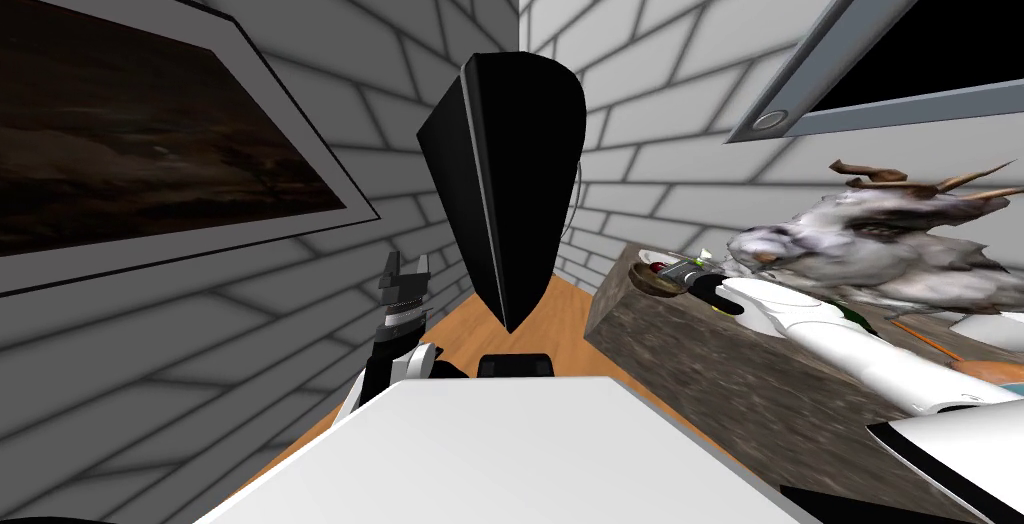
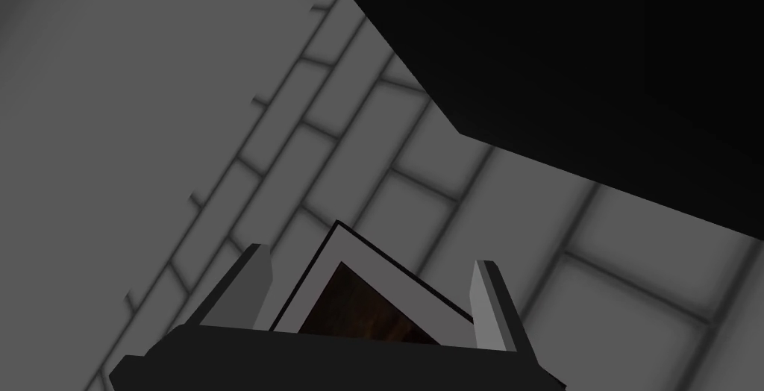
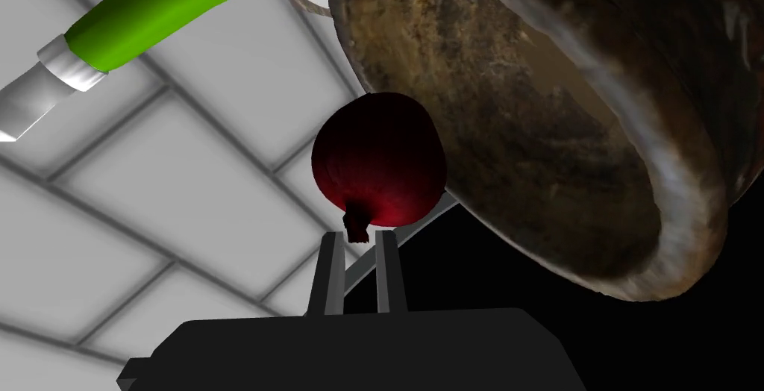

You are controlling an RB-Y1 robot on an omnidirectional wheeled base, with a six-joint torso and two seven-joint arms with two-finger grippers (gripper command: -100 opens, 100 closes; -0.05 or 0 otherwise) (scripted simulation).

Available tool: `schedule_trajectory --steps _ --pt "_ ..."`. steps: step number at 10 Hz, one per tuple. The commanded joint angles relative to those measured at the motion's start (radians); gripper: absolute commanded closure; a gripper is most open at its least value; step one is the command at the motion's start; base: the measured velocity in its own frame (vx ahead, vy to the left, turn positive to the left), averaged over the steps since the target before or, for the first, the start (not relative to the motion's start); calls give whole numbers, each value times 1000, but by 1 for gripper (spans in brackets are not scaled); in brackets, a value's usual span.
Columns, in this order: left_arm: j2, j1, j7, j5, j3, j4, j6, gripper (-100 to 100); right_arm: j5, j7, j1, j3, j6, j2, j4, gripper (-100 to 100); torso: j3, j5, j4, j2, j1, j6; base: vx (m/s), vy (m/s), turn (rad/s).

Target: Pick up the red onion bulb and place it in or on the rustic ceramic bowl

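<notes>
The red onion [image 3: 379, 159] is dark red and round, and its root end sits between the tips of my right gripper [image 3: 357, 236], which is shut on it. Right beside the onion is the brown, mottled bowl [image 3: 522, 125], its hollow facing the onion. In the head view the bowl [image 1: 650, 281] stands at the far corner of a stone-like counter [image 1: 700, 378], with the onion [image 1: 657, 268] just over its rim and my right gripper [image 1: 673, 271] reaching in from the right. My left gripper [image 1: 403, 273] is raised near the left wall, and its fingers [image 2: 489, 301] stand open with nothing between them.
A green-handled tool [image 3: 164, 2] lies close behind the onion and bowl. A shaggy grey horned figure [image 1: 880, 248] takes up the counter behind my right arm. A tall black tapered object [image 1: 510, 178] stands straight ahead over the wooden floor [image 1: 540, 318].
</notes>
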Motion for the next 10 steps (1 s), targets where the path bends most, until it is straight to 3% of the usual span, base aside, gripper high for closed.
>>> schedule_trajectory --steps 1,5,6,7,10 --pt "0 0 0 0 0 0 0 0 0 0 0 0 0 0 0 -100 0 0 0 0 0 0 18 -3 7" --pt "0 0 0 0 0 0 0 0 0 0 -1 0 0 0 0 -100 6 0 2 9 1 1 2 0 1" --pt "0 0 0 0 0 0 0 0 0 0 -1 0 0 0 0 0 6 0 2 9 1 1 0 0 0" --pt "0 0 0 0 0 0 0 0 -8 -20 6 7 -27 -30 4 -100 6 0 2 9 1 1 44 18 -18" --pt "0 0 0 0 0 0 0 0 -20 -46 16 17 -64 -70 10 -100 3 0 1 5 2 1 61 12 -10"
